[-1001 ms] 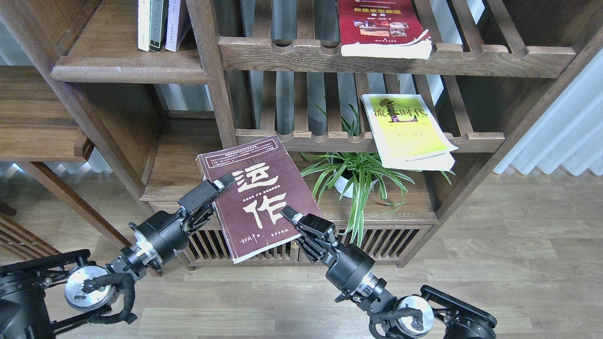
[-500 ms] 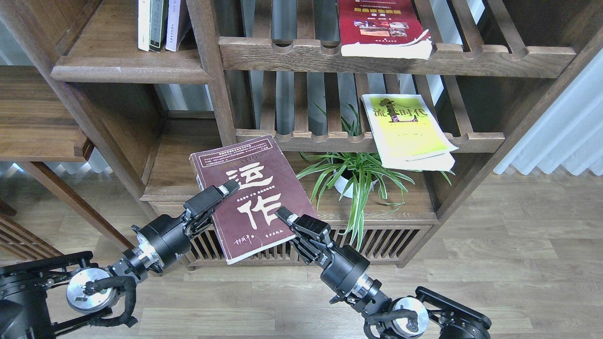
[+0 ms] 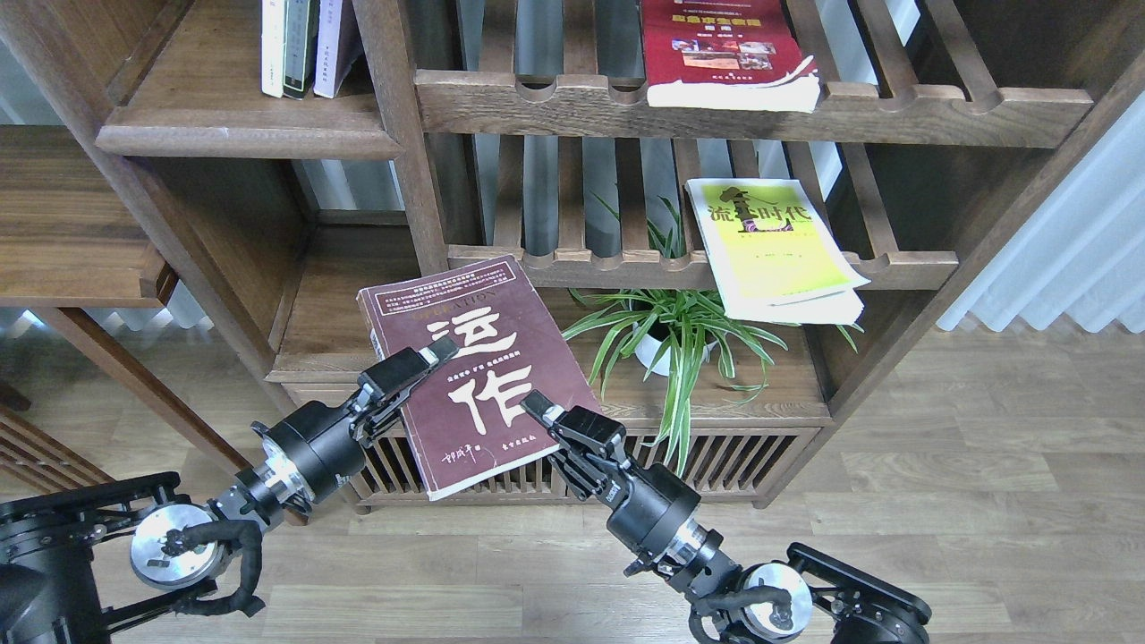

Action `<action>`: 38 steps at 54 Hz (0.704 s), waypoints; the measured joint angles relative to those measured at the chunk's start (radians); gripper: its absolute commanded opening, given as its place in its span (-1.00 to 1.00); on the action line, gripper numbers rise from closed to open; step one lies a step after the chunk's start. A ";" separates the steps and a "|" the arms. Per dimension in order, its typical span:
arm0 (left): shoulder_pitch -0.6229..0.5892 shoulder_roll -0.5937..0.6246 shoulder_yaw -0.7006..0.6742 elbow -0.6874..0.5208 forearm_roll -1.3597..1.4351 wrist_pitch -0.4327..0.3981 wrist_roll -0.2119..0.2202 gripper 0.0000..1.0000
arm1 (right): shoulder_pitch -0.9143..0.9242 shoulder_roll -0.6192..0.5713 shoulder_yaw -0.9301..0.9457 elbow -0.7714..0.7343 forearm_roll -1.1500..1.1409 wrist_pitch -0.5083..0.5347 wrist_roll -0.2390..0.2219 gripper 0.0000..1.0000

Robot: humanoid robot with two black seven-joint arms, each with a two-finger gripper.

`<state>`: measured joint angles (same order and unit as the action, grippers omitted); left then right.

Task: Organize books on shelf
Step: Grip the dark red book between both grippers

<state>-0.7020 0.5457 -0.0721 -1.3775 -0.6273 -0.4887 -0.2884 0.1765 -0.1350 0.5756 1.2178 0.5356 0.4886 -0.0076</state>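
The maroon book (image 3: 474,371) is held tilted in front of the bookcase, the left gripper (image 3: 428,356) clamped on its left edge and the right gripper (image 3: 541,413) on its lower right edge; its top corner overlaps the solid shelf (image 3: 331,304). The yellow-green book (image 3: 771,246) lies on the middle slatted rack (image 3: 626,261), overhanging the front rail above a potted plant (image 3: 671,335); the red book (image 3: 726,54) lies on the upper rack (image 3: 894,112).

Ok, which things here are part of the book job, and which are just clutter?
Job: maroon book clamped by left gripper and right gripper; yellow-green book; red book; upright books; solid shelf.
Clutter: potted plant.
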 measured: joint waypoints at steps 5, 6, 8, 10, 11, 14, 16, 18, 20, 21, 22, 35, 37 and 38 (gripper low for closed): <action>0.000 -0.001 0.000 0.000 0.002 0.000 0.000 -0.77 | 0.000 0.000 0.000 0.000 0.000 0.000 0.000 -0.88; 0.000 -0.001 0.000 0.000 0.003 0.000 0.000 -0.77 | 0.001 0.000 0.000 0.000 0.000 0.000 0.000 -0.88; 0.000 -0.003 0.000 0.000 0.004 0.000 -0.001 -0.78 | 0.001 0.000 0.000 0.000 0.000 0.000 0.000 -0.88; 0.000 -0.004 0.000 0.000 0.005 0.000 -0.001 -0.79 | 0.001 0.000 0.000 0.000 0.000 0.000 0.000 -0.88; 0.000 -0.004 0.000 0.000 0.006 0.000 -0.001 -0.79 | 0.001 0.000 0.001 0.000 0.000 0.000 0.000 -0.88; 0.001 -0.006 0.000 0.000 0.008 0.000 -0.001 -0.80 | 0.001 0.000 0.001 0.000 0.000 0.000 0.000 -0.87; 0.001 -0.007 0.000 0.000 0.010 0.000 -0.002 -0.80 | 0.001 0.000 0.001 0.000 0.000 0.000 0.000 -0.87; 0.002 -0.007 0.000 0.001 0.012 0.000 -0.002 -0.80 | 0.001 0.000 0.001 -0.001 0.000 0.000 0.000 -0.86; 0.002 -0.007 0.001 0.001 0.014 0.000 -0.002 -0.80 | 0.001 0.000 0.001 -0.002 -0.001 0.000 0.000 -0.85; 0.003 -0.007 0.001 0.001 0.014 0.000 -0.002 -0.80 | 0.001 0.000 0.001 -0.002 -0.001 0.000 0.000 -0.85; 0.003 -0.007 0.001 0.001 0.015 0.000 -0.002 -0.80 | 0.001 0.000 0.001 -0.002 -0.001 0.000 0.000 -0.80; 0.004 -0.007 0.003 0.001 0.023 0.000 -0.002 -0.80 | 0.001 0.000 0.003 -0.004 -0.003 0.000 0.003 -0.12; 0.004 -0.005 0.004 0.001 0.025 0.000 -0.002 -0.80 | 0.001 0.000 0.003 -0.005 -0.004 0.000 0.004 -0.04; 0.004 -0.004 0.007 0.000 0.027 0.000 -0.002 -0.80 | 0.001 0.000 0.004 -0.005 -0.004 0.000 0.005 0.03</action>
<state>-0.6978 0.5414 -0.0647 -1.3772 -0.5998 -0.4887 -0.2900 0.1778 -0.1347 0.5796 1.2124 0.5318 0.4887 -0.0027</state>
